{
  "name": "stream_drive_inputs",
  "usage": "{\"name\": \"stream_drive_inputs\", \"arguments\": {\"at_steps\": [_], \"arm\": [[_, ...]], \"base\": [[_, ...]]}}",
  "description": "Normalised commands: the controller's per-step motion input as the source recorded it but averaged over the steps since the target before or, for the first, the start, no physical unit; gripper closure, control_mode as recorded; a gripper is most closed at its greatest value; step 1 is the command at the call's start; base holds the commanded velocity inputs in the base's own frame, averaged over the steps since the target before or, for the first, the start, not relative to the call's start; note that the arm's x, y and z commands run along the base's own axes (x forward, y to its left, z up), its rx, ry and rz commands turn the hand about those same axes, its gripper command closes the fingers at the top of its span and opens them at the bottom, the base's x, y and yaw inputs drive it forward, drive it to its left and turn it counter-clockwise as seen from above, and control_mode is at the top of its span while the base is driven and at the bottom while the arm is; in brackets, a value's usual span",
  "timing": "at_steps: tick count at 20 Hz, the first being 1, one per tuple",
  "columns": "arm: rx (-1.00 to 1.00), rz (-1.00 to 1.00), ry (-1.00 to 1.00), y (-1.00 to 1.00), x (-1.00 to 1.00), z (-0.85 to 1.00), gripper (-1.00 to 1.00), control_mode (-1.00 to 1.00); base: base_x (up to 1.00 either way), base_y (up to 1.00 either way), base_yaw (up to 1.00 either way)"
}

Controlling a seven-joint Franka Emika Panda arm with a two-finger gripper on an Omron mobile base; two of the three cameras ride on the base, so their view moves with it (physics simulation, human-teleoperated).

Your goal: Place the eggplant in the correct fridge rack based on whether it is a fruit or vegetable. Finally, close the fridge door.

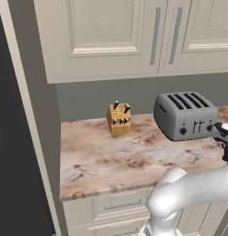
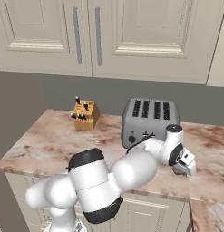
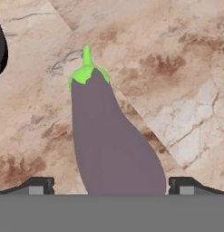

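eggplant (image 3: 114, 149): lying on marble counter (image 3: 177, 68), between fingertips of gripper (image 3: 111, 186), jaws wide open, not gripping.

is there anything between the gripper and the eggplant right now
Nothing visible. In the hand view the eggplant lies on the marble counter directly ahead of the open gripper, its body between the two fingertips, not yet gripped.

The arm (image 2: 109, 176) is glossy white, built of rounded, bulbous segments, with 2 black bands wrapped around a fat joint well behind the tool. Its wrist (image 2: 173, 146) is a white cylinder with a dark ring. The gripper (image 3: 111, 186) has 2 small dark fingertips (image 3: 38, 186) with grey pads.
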Motion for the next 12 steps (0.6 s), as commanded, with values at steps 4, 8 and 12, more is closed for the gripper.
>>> {"name": "stream_drive_inputs", "arguments": {"at_steps": [4,8,12], "arm": [[-0.06,0.00,0.00,-0.14,0.12,-0.22,-1.00,-1.00],[-0.05,0.00,0.00,-0.07,0.14,-0.21,1.00,-1.00],[-0.03,0.00,-0.01,-0.03,0.08,-0.12,1.00,-1.00]], "base": [[0.00,0.00,0.00],[0.00,0.00,0.00],[0.00,0.00,0.00]]}}
